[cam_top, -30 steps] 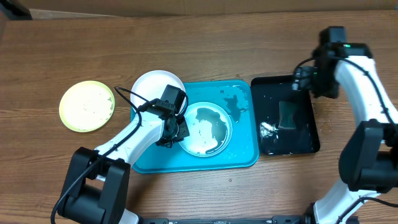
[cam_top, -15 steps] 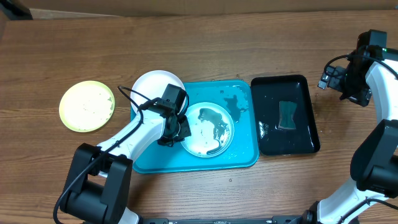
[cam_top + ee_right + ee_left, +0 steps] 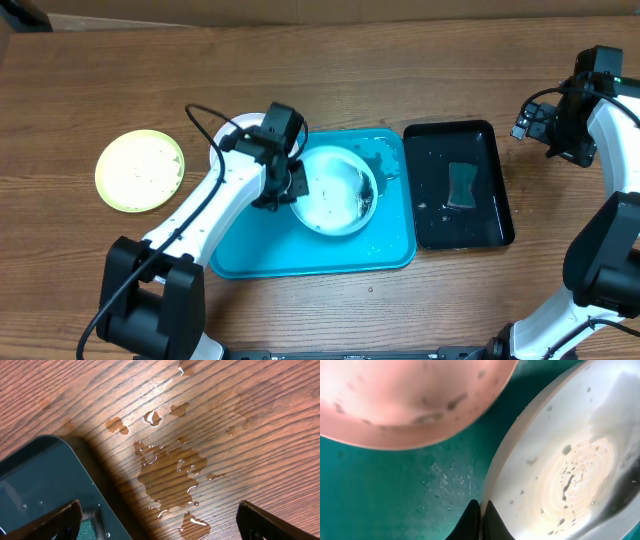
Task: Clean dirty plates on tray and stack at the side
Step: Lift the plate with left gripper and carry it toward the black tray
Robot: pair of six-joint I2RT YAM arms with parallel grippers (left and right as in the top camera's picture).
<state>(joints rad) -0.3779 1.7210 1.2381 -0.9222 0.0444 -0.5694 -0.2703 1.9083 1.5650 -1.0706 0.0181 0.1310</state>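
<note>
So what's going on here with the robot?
The left gripper has its jaws pinched on the rim of a wet plate and holds it tipped over the blue tray. The right gripper hangs open and empty above a puddle on the table, beside the black tray. A yellow-green plate sits off to the left.

No legible text, label, brand name, number or sign appears in any of the three views — overhead, left wrist or right wrist. The surfaces shown carry only water drops, smears and wood grain, nothing that can be read.
</note>
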